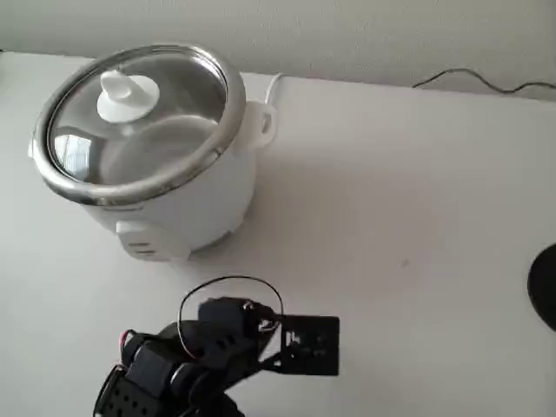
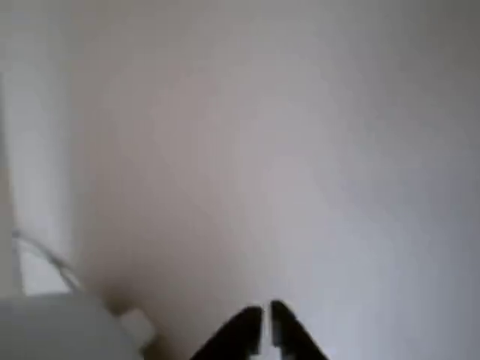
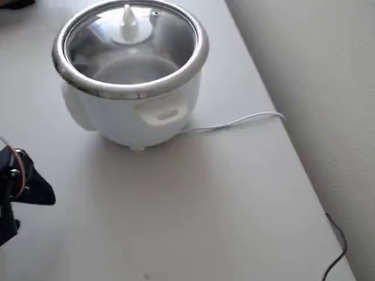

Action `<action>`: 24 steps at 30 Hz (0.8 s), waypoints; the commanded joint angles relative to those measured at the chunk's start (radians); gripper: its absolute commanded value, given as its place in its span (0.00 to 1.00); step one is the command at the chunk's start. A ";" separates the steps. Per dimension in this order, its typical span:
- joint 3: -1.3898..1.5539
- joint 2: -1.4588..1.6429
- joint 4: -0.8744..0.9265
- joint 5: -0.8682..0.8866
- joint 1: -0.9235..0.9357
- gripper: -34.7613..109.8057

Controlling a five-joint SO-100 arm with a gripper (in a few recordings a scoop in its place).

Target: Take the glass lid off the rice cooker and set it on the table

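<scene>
Your tool (image 2: 266, 322) is closed and empty over bare desk (image 1: 417, 217) — the glass lid (image 1: 139, 113) sits on the rice cooker (image 1: 174, 208), up and left in the fixed view, knob upright.

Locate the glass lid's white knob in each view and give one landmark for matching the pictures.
Fixed view: the knob sits upper left, on the glass lid atop the rice cooker.
Overhead view: the knob is at top, left of centre.
Wrist view: not in it.
Shared landmark: the white cord trailing from the cooker.
</scene>
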 commanded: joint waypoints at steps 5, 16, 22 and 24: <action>-0.569 -0.137 0.052 -0.133 0.132 0.35; -1.603 -0.960 0.331 0.153 -0.339 0.39; -1.810 -1.124 0.264 0.229 -0.551 0.44; -1.858 -1.177 0.229 0.247 -0.611 0.44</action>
